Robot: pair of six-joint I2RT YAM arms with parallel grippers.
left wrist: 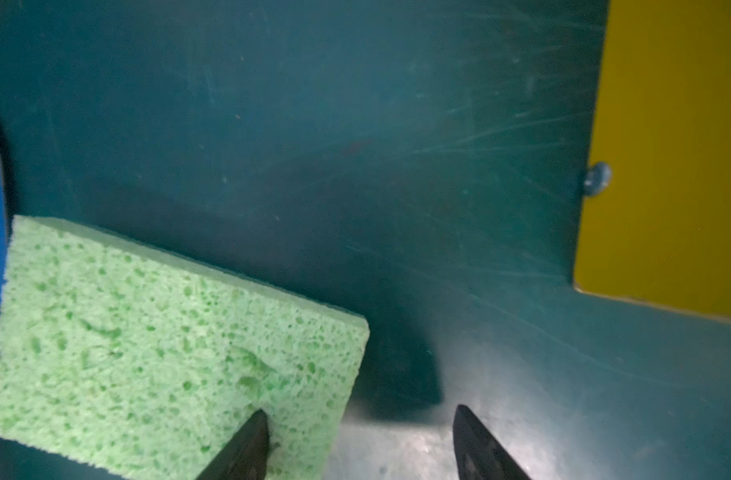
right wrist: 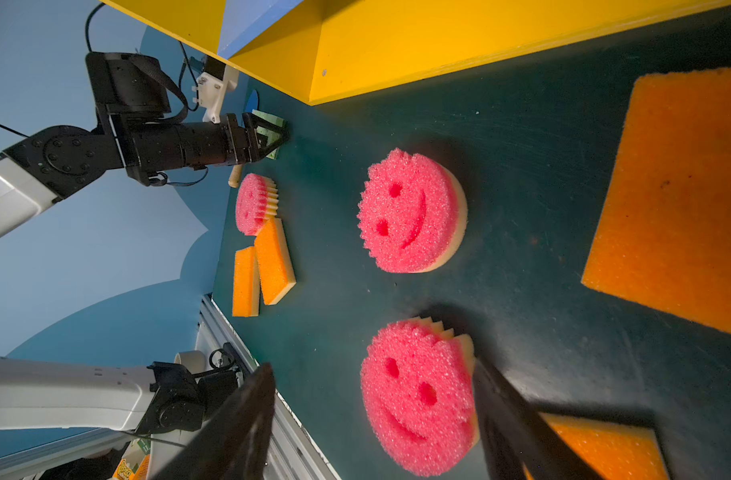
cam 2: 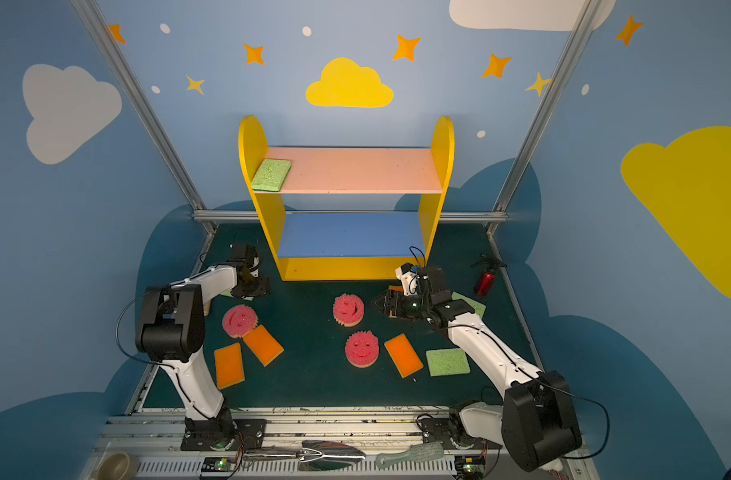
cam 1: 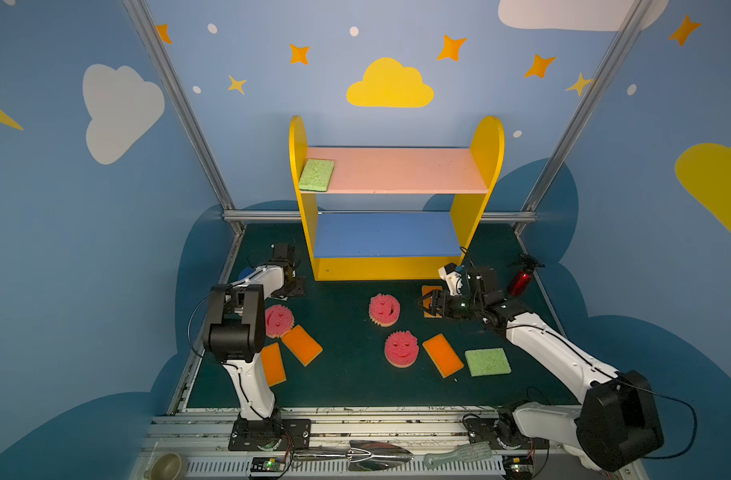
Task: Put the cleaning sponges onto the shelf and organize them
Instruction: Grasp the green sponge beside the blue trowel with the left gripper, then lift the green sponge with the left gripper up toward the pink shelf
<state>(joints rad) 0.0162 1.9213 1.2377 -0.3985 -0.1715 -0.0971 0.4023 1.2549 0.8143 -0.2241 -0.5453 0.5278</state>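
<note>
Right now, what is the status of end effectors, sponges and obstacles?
Both open: left end effector over light green porous rectangular sponge edge, right end effector empty. Second green sponge on yellow two-tier shelf, pink top board. Shelf front unblocked.

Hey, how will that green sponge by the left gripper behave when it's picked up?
The green sponge is full of open pores, so it is probably light and will squash between the jaws. Its rough surface should resist slipping. Lying flat on the mat, it is unlikely to roll.
</note>
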